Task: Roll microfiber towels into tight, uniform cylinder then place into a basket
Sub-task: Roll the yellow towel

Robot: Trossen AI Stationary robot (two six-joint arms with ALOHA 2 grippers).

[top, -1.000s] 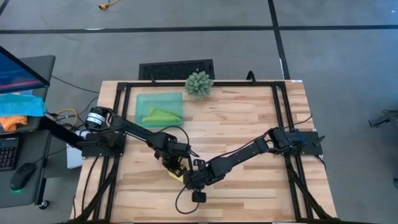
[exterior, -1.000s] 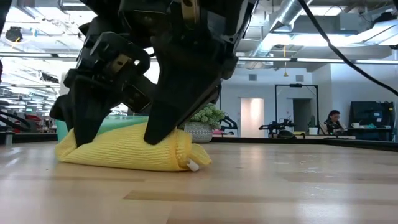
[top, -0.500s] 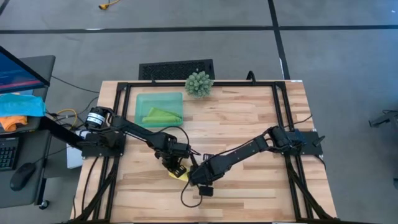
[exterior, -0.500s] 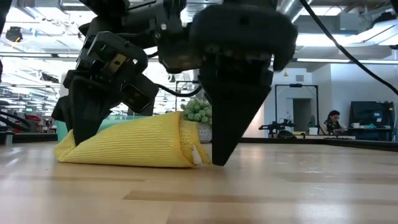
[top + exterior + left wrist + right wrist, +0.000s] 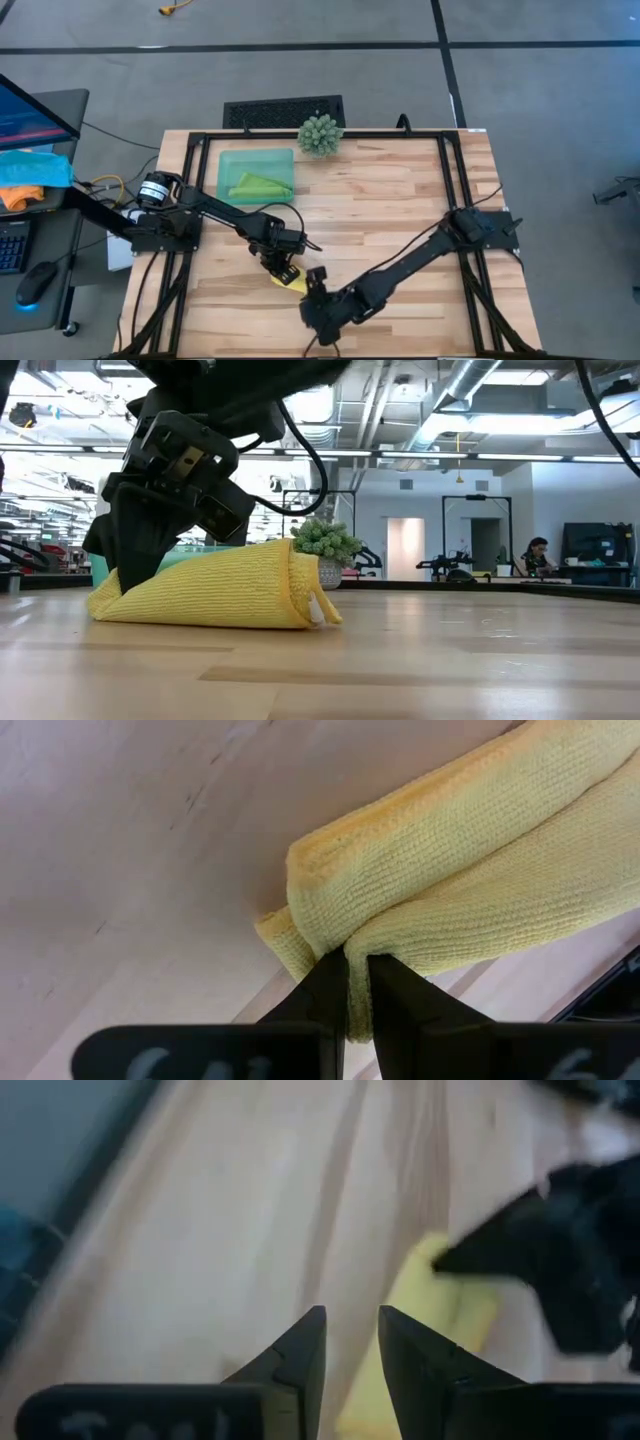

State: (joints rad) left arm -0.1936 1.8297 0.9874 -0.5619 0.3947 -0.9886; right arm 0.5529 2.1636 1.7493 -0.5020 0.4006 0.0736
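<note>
The left gripper [image 5: 348,982] was clenched on one end of the rolled yellow towel [image 5: 205,598], which lay on the table [image 5: 400,210] (near its front middle). The right gripper [image 5: 352,1342] hung near the towel, released and holding nothing. The green towel [image 5: 258,186] lay in the basket [image 5: 228,163].

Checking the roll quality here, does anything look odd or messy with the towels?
The yellow towel on the table is not a tidy cylinder: it tapers, thick at one end with a loose white tag, thin where the left hand pinches it shut. The green towel lies in the basket, loosely bunched. The right hand holds nothing.
</note>
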